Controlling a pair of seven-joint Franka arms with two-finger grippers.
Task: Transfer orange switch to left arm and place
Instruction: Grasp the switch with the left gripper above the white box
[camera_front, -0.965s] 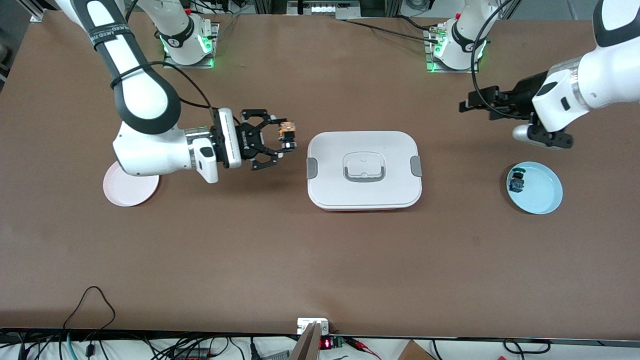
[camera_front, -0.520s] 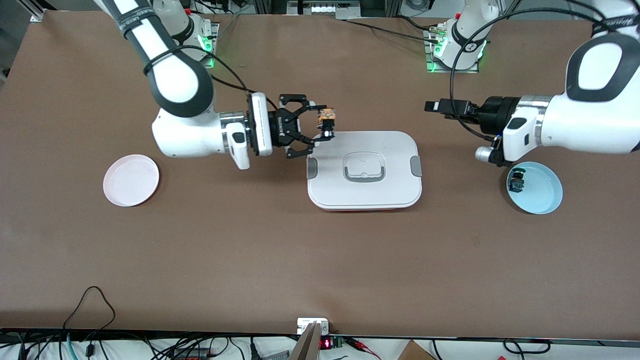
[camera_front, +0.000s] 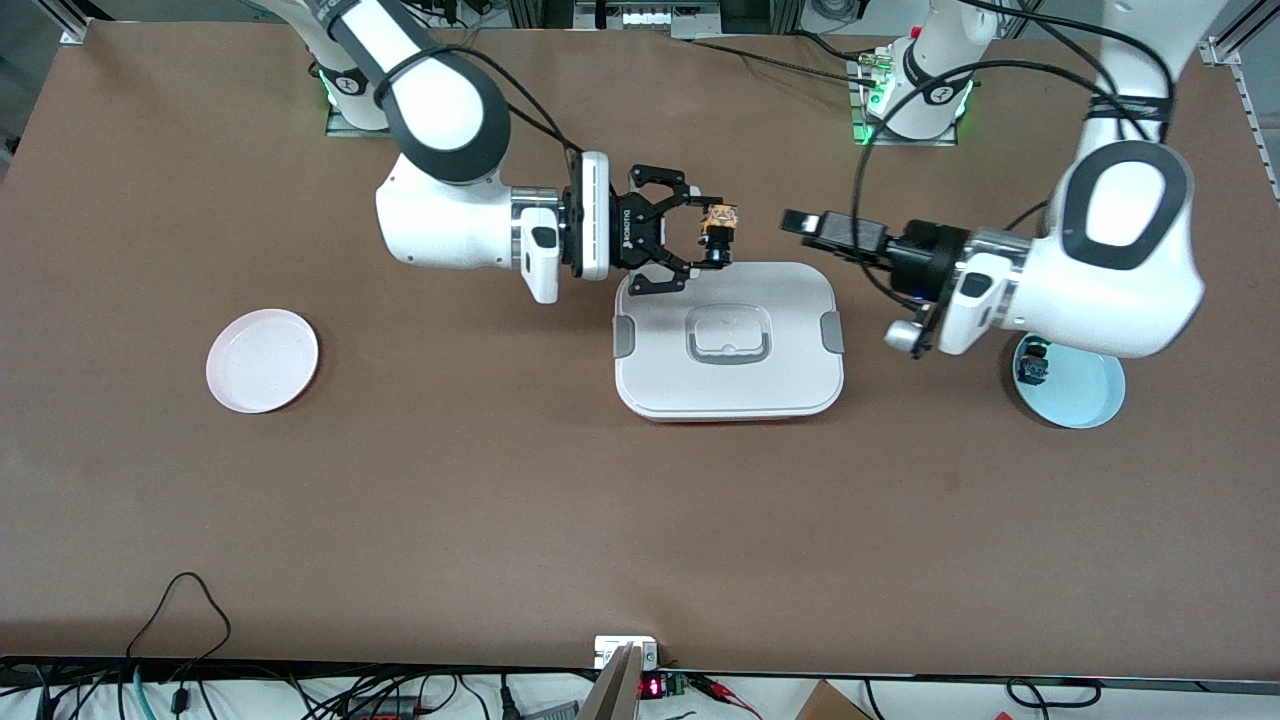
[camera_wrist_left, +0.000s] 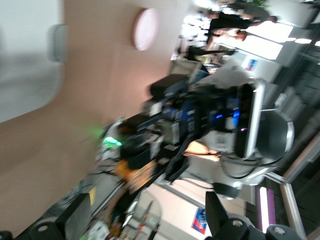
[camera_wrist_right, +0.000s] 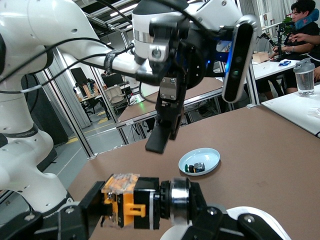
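My right gripper (camera_front: 716, 240) is shut on the orange switch (camera_front: 718, 226) and holds it in the air over the edge of the white box (camera_front: 728, 385) on the bases' side. In the right wrist view the switch (camera_wrist_right: 135, 202) is clamped between my right gripper's (camera_wrist_right: 145, 206) fingers. My left gripper (camera_front: 800, 221) is open and empty. It points at the switch from a short gap, over the table by the box's corner toward the left arm's end. It also shows in the right wrist view (camera_wrist_right: 161, 141). The left wrist view is blurred; the switch (camera_wrist_left: 134, 172) is an orange smear ahead of my left gripper (camera_wrist_left: 147, 225).
A pink plate (camera_front: 262, 360) lies toward the right arm's end of the table. A light blue plate (camera_front: 1090, 398) with a small blue-and-green switch (camera_front: 1032, 369) lies under the left arm's wrist. The box stands in the table's middle between the plates.
The right arm carried the orange switch from beside the box to over the box's edge. The left arm swung from the bases' side of the blue plate toward the switch.
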